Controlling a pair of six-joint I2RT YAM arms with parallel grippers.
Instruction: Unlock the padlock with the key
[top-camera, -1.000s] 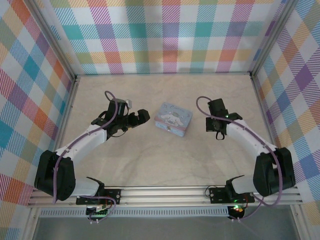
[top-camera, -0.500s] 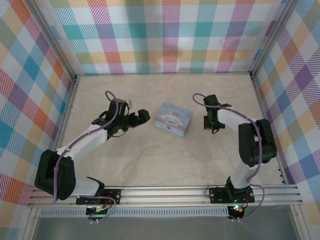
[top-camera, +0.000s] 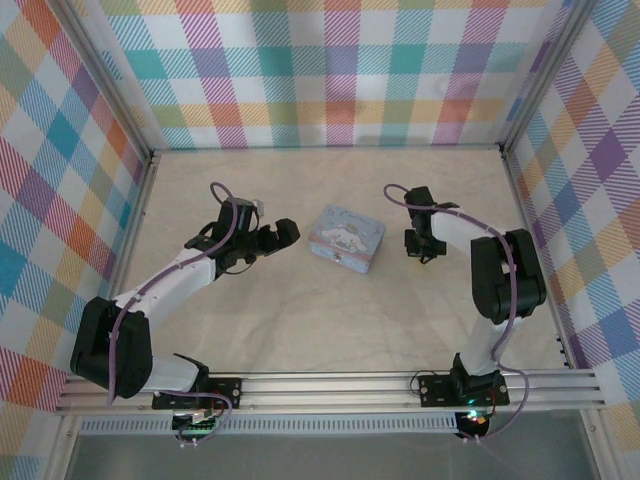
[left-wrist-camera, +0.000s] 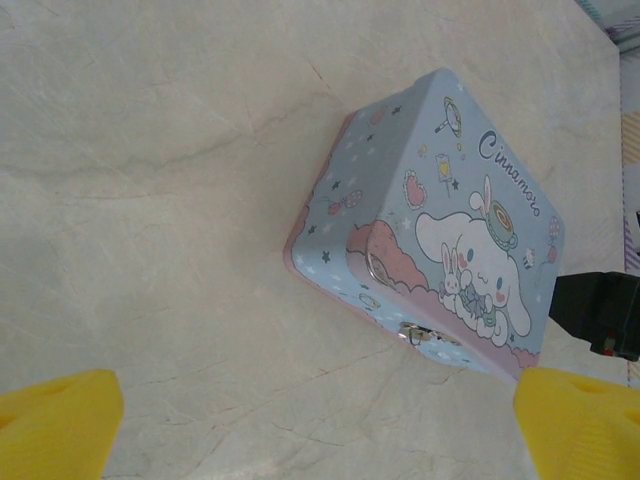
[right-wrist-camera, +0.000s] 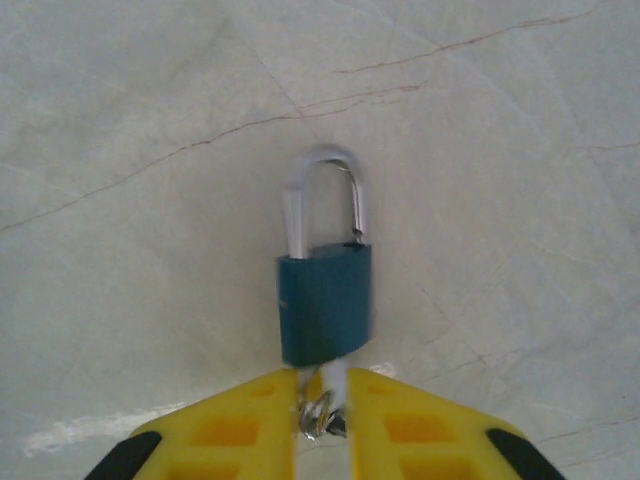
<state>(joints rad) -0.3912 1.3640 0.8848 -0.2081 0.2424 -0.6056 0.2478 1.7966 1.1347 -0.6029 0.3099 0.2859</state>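
Pale marbled tabletop (top-camera: 330, 320) — boxed by pastel plaid walls (top-camera: 330, 70) — on an aluminium frame (top-camera: 330, 385).

The tin (top-camera: 346, 238) stands in the middle of the table (top-camera: 300, 320), between the two grippers. The left gripper (top-camera: 284, 234), opened wide, has bare table between it and the tin. Right of the tin the padlock (right-wrist-camera: 324, 305) lies flat, and the right gripper (right-wrist-camera: 322, 395), closed on the key (right-wrist-camera: 316, 418), blocks its lower end; around the shackle (right-wrist-camera: 325, 160) the table is free. The near half is open. Plaid walls (top-camera: 330, 80) close three sides.
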